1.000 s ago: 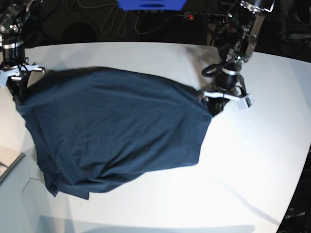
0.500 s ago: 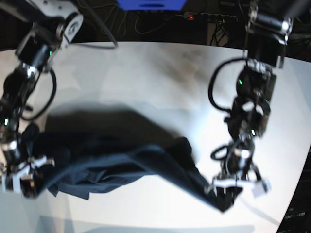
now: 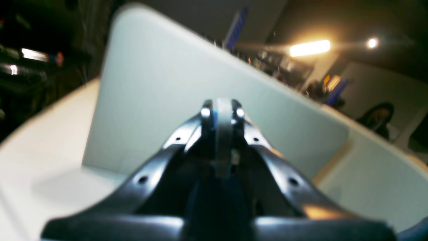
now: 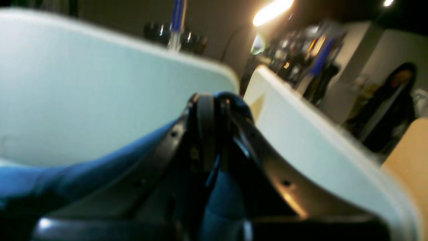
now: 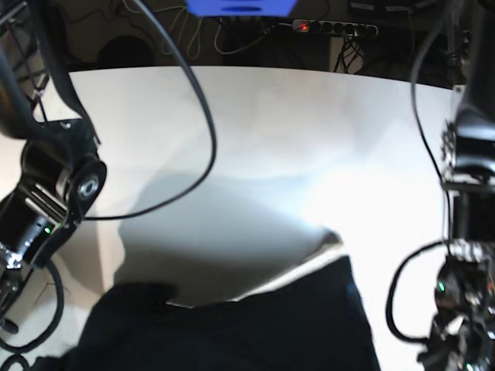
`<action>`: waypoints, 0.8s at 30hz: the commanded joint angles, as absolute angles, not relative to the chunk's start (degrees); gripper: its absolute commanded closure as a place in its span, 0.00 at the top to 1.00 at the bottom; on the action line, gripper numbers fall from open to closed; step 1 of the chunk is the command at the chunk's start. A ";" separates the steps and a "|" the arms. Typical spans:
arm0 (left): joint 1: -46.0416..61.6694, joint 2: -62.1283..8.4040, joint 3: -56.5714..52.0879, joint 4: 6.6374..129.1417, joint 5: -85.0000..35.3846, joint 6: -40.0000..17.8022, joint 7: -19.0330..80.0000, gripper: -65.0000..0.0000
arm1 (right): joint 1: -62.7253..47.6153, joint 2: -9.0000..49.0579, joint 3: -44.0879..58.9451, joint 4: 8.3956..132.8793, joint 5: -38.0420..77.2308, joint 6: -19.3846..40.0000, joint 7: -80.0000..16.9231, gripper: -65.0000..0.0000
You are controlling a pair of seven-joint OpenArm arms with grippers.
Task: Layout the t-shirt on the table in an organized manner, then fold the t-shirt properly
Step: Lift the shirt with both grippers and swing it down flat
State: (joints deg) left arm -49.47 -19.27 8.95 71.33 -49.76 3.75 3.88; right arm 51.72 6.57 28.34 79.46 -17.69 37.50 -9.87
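The dark navy t-shirt (image 5: 255, 325) hangs bunched along the bottom of the base view, over the near part of the white table (image 5: 271, 139). Both grippers sit below that view's lower edge. In the left wrist view my left gripper (image 3: 219, 112) is shut, with dark blue cloth (image 3: 214, 207) pinched low between its fingers. The right wrist view has my right gripper (image 4: 210, 100) shut on the t-shirt (image 4: 67, 177), which trails off to the left and shows between the fingers. Pale upright panels stand behind it.
The arm links stand close to the base camera at the left (image 5: 54, 185) and right (image 5: 468, 154), with a black cable (image 5: 197, 100) looping over the table. A power strip (image 5: 332, 28) lies behind the far edge. A person (image 4: 394, 97) is in the background.
Both arms rose high over the table, lifting the shirt with them. The spread shirt now bunches at the bottom and the grippers have left the base view.
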 commanded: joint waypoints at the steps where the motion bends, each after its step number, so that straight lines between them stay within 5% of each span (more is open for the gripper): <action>1: -52.62 -19.74 8.48 72.22 -49.80 2.95 2.07 0.01 | 53.23 7.16 28.53 81.98 -17.01 36.09 -8.66 0.00; 9: -48.22 -20.97 8.48 76.88 -49.80 2.95 2.07 0.01 | 34.95 6.64 30.90 97.80 -16.48 35.74 -8.57 0.00; 24: -0.84 -21.85 -8.92 92.62 -49.80 2.68 1.89 0.01 | -7.08 0.48 31.08 108.70 -0.31 35.74 -8.04 0.00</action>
